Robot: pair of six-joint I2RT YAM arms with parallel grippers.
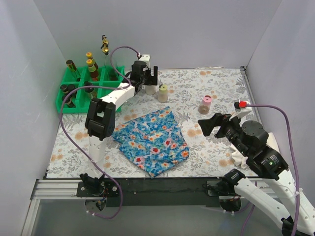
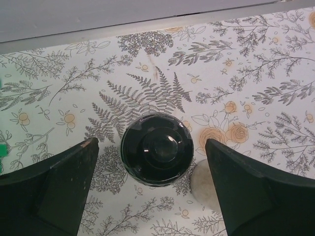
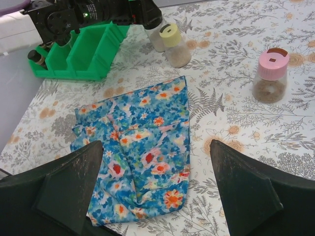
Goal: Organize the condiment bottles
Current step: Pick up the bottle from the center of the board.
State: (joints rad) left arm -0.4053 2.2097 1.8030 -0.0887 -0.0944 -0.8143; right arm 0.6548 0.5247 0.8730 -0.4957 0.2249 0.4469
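Here's the left gripper (image 2: 151, 147) spread wide, fingers flanking the white bottle (image 2: 156, 155) with its glossy round black cap, near the counter's far edge, untouched. One cream-lidded shaker (image 3: 173, 44) stands just beside it, and one pink-lidded jar (image 3: 270, 73) sits further right. The right gripper (image 3: 155, 147) hangs parted (nothing held) to the right of the crumpled blue floral cloth (image 3: 142, 113). The green plastic tray (image 1: 60, 103), far-left corner, holds at least five dark bottles (image 1: 72, 69).

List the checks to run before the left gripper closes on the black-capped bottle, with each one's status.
1. Left gripper open: ok.
2. Black-capped bottle centred between fingers: ok.
3. Bottle upright: ok.
4. Clearance to cream-lidded shaker: not ok, it stands right beside the bottle.
5. Right gripper out of the way: ok, open to the right of blue cloth.
6. Free slot in green tray: cannot tell, arm covers part.
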